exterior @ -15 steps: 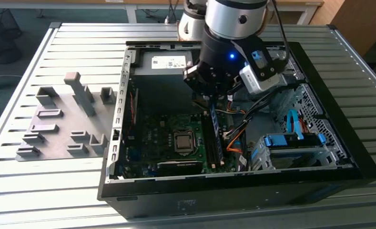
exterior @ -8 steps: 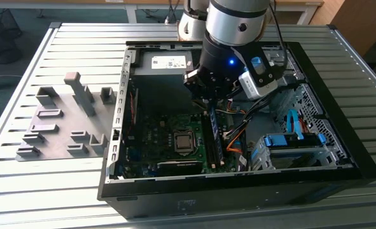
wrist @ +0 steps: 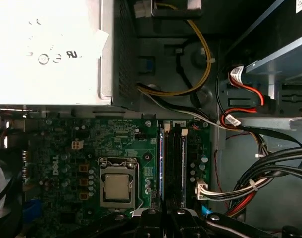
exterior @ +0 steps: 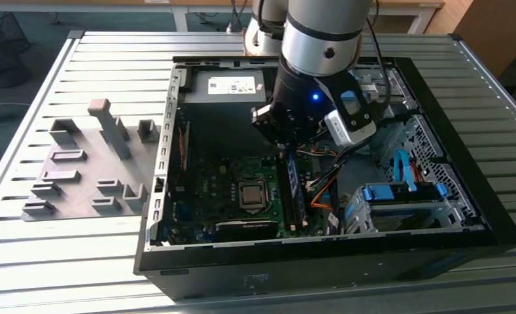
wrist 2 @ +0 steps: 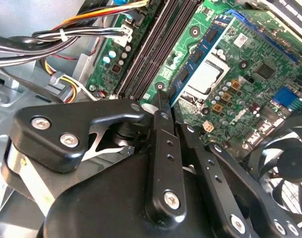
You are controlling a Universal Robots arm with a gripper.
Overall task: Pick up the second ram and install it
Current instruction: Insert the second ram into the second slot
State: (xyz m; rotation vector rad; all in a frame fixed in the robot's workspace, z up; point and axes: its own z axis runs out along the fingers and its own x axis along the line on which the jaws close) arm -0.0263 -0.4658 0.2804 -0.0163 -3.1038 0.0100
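The gripper (wrist 2: 163, 106) hangs low inside the open computer case (exterior: 174, 163), its black fingers (wrist 2: 163, 148) drawn close together, tips right over one end of the memory slots (wrist: 173, 168). They pinch something. The second ram (wrist 2: 203, 57), a blue-green stick with dark chips, is held by the fingertips above the slots, running away from the gripper along the motherboard (wrist: 91, 144). To one side of it, past the empty black slots, sits the processor socket (wrist: 116, 186) with its silver lid. A bundle of coloured cables (wrist 2: 86, 32) lies on the other side of the slots. Farther off is the power supply (exterior: 231, 85), and beyond the case, on the slatted worktop (exterior: 83, 261), well apart from the gripper, rests a grey holder tray (exterior: 87, 163) with upright blocks.
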